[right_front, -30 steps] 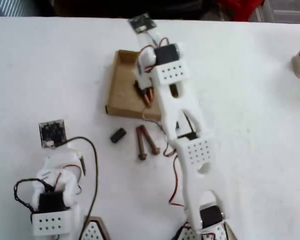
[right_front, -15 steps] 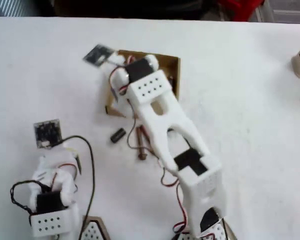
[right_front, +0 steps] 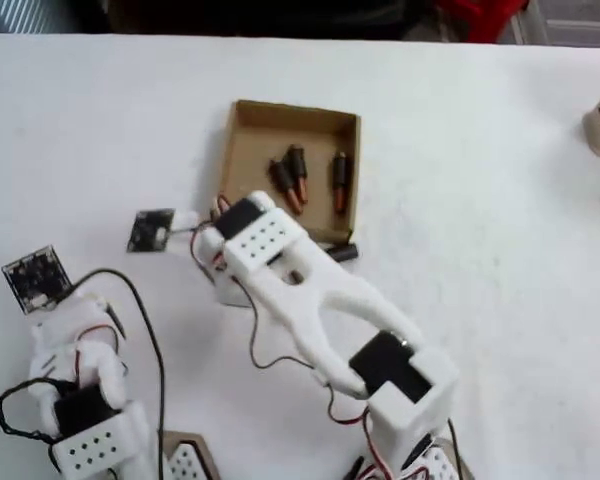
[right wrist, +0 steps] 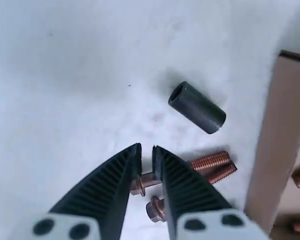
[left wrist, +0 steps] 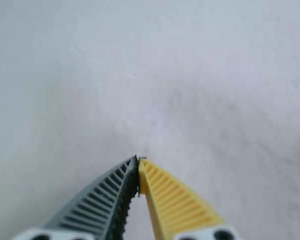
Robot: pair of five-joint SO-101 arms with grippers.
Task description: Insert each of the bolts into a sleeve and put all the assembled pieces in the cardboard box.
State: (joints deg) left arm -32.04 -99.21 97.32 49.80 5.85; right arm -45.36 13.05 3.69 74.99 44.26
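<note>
Right claw (right wrist: pixel 145 148) is barely cracked open right over two threaded copper bolts (right wrist: pixel 208 161) lying touching; short black cylindrical sleeve (right wrist: pixel 196 107) sits just past its tips. Gap that narrow could snag both or flick one away. Left claw (left wrist: pixel 138 159) is pinched closed, empty.

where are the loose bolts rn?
Bolts lie on the table under the right gripper, right wrist view, beside the black sleeve, just outside the cardboard box.

One arm out, one tucked.
Your right arm (right_front: pixel 310 310) leans toward 10 o'clock, right gripper (right wrist: pixel 145 149) slightly parted; your left arm (right_front: pixel 80 400) sits folded at 8 o'clock, left gripper (left wrist: pixel 138 161) pinched closed.
</note>
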